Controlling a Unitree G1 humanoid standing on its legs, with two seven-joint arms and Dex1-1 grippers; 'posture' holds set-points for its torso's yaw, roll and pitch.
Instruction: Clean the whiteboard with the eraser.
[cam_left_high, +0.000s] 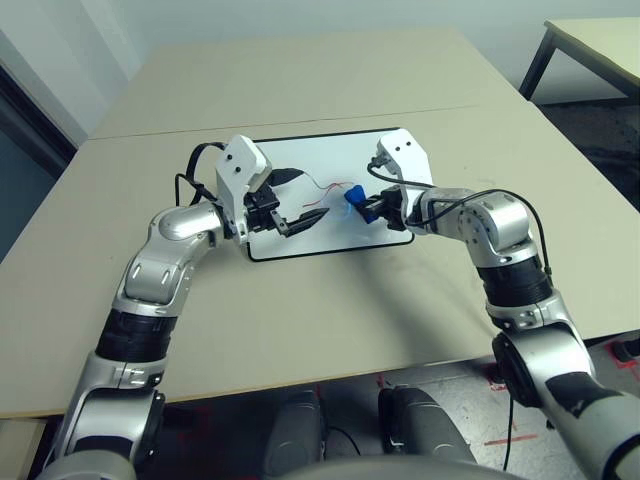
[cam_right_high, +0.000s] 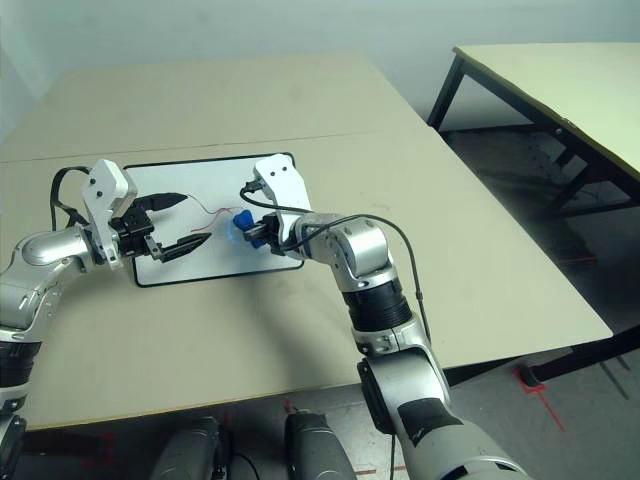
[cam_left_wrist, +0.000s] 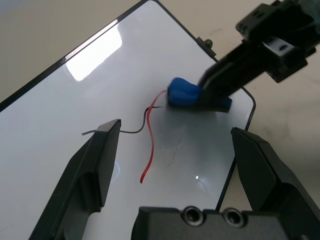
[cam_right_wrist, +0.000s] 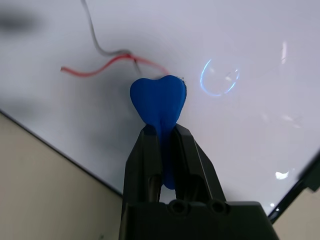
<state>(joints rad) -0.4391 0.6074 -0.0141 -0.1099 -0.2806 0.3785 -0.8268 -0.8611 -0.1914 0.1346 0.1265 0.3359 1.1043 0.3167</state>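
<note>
My right claw (cam_right_wrist: 161, 135) is clamped on the eraser (cam_right_wrist: 159, 100), its two fingers pinching the blue block so its rounded end sticks out past my fingertips and presses on the whiteboard (cam_left_high: 300, 170), which lies flat on the counter (cam_left_high: 300, 300). Just ahead of that end run the marks left to wipe: a red scribble (cam_right_wrist: 100, 67) and a thin dark line (cam_right_wrist: 95, 40) crossing it. My left claw (cam_left_wrist: 175, 150) hovers over the board with its fingers wide apart, holding nothing; the red stroke lies between those fingers and the eraser sits just beyond them. I judge the wiping is underway but not done, since both lines are plainly there. The risks from here: my grip takes only the narrow middle of the block, so a hard sideways stroke could twist or squeeze it out; nothing seems to pin the board, so my push may slide it across the counter; and my two claws are close, so a long stroke toward my left one could knock them together.
</note>
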